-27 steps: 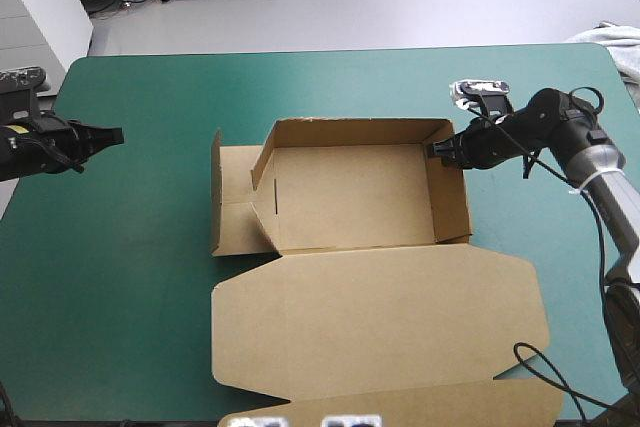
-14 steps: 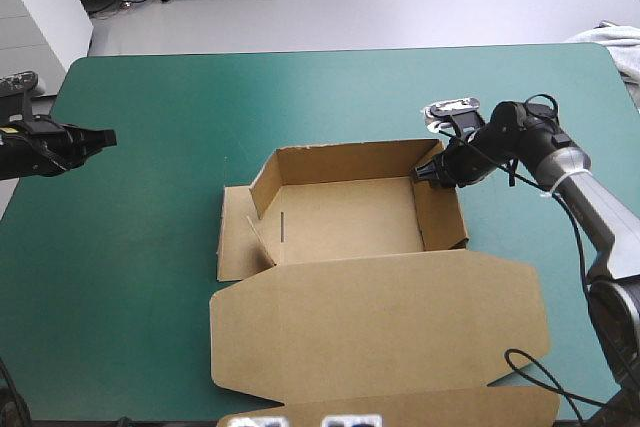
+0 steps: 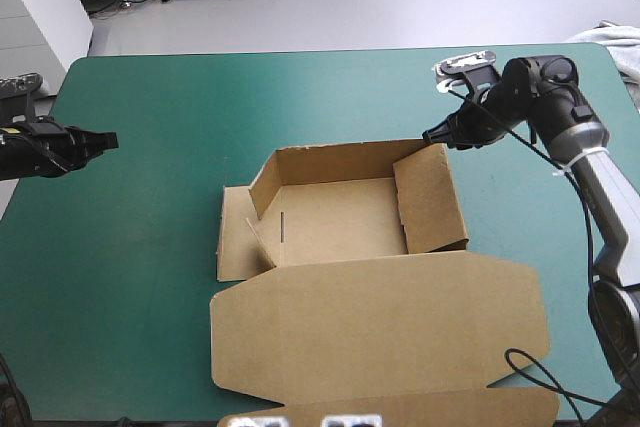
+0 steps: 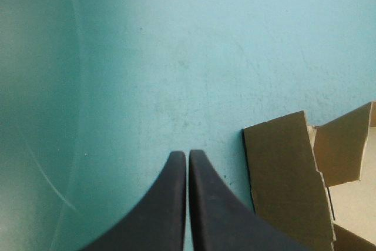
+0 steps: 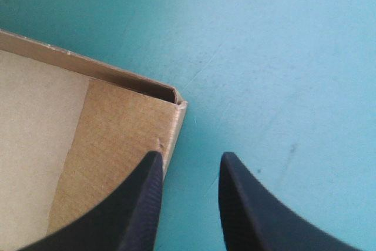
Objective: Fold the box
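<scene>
Tucking the side walls looks like the step in hand. The box [image 3: 340, 217] sits in the middle of the counter [image 3: 140, 277], back wall up, right wall [image 3: 428, 197] leaning inward, left wall [image 3: 234, 235] upright, lid [image 3: 380, 332] flat toward the near edge. The right hand [image 3: 430, 137] hovers at the box's far right corner, fingers a little apart, holding nothing. The left hand [image 3: 112, 139] is pinched together, empty, well off to the box's left. Next move probably calls for pressing the right wall down inside.
</scene>
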Controlling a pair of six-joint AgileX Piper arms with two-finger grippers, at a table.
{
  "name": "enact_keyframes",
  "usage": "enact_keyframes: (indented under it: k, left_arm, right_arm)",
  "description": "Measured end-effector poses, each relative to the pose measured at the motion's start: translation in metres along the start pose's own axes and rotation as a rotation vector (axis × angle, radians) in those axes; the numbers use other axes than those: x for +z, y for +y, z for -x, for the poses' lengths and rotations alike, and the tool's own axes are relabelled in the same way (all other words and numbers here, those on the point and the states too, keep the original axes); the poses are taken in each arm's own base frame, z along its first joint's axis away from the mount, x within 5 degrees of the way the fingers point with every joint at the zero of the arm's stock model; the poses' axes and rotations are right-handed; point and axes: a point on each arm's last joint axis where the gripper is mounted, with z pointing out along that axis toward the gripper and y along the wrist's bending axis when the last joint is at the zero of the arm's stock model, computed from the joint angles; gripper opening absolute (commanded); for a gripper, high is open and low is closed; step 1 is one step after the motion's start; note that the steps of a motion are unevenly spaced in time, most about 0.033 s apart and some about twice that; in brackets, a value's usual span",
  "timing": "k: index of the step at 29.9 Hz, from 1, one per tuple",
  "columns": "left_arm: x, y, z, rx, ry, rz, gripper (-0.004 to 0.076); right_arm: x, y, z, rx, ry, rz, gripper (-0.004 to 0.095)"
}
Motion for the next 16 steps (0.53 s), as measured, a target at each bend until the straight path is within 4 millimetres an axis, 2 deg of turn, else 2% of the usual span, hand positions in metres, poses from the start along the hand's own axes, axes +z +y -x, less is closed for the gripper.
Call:
enact_keyframes:
  k: [8, 16]
  left_arm:
    - [0.0, -0.001, -0.001, -0.004, 0.011, -0.015, -0.0008]
    - [0.0, -0.004, -0.005, -0.006, 0.057, -0.04, -0.0008]
  right_arm:
    - [-0.039, -0.004, 0.014, -0.004, -0.017, -0.059, 0.031]
    - [-0.046, -0.004, 0.018, 0.012, -0.04, -0.064, 0.0311]
